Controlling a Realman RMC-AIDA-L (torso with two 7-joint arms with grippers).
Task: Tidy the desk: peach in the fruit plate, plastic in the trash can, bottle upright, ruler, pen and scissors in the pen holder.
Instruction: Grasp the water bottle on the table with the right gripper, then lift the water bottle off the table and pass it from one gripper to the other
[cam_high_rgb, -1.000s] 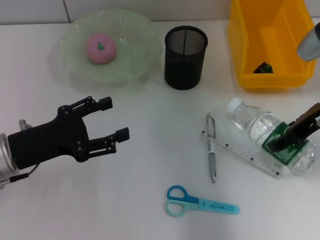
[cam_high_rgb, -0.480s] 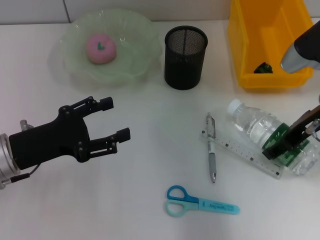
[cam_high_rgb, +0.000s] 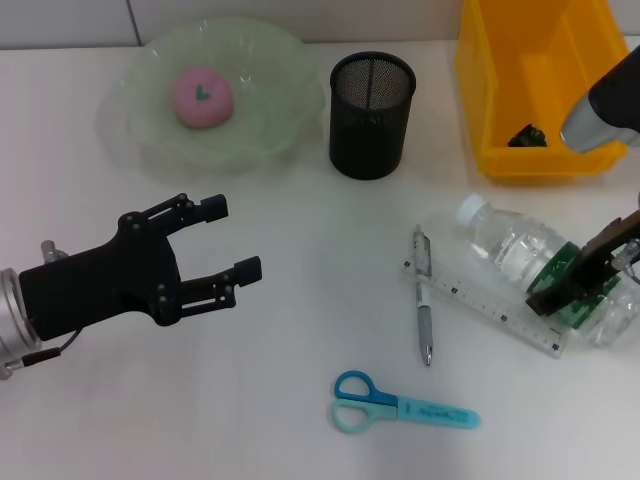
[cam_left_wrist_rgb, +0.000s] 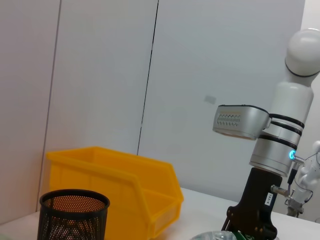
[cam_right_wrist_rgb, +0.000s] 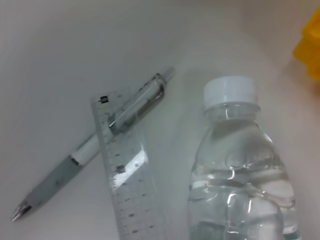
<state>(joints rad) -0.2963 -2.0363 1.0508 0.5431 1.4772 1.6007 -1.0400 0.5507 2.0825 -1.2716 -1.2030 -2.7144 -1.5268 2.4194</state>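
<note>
The pink peach (cam_high_rgb: 202, 97) lies in the pale green fruit plate (cam_high_rgb: 290, 75) at the back left. A dark scrap of plastic (cam_high_rgb: 526, 135) sits inside the yellow trash can (cam_high_rgb: 490, 110). The clear bottle (cam_high_rgb: 510, 250) lies on its side at the right, next to the clear ruler (cam_high_rgb: 480, 305), with the pen (cam_high_rgb: 424, 300) beside them. My right gripper (cam_high_rgb: 575, 280) is down on the bottle's green label. The right wrist view looks closely at the bottle (cam_right_wrist_rgb: 240, 175), ruler (cam_right_wrist_rgb: 127, 185) and pen (cam_right_wrist_rgb: 95, 145). Blue scissors (cam_high_rgb: 400, 403) lie near the front. My left gripper (cam_high_rgb: 230, 238) hovers open at the left.
The black mesh pen holder (cam_high_rgb: 371, 115) stands between the plate and the trash can, with nothing seen inside it. The left wrist view shows the pen holder (cam_left_wrist_rgb: 72, 215), the yellow trash can (cam_left_wrist_rgb: 115, 185) and my right arm (cam_left_wrist_rgb: 265, 150) in front of a wall.
My right arm has shifted slightly and settled lower over the bottle's label. The bottle, the other items and my left arm have not moved.
</note>
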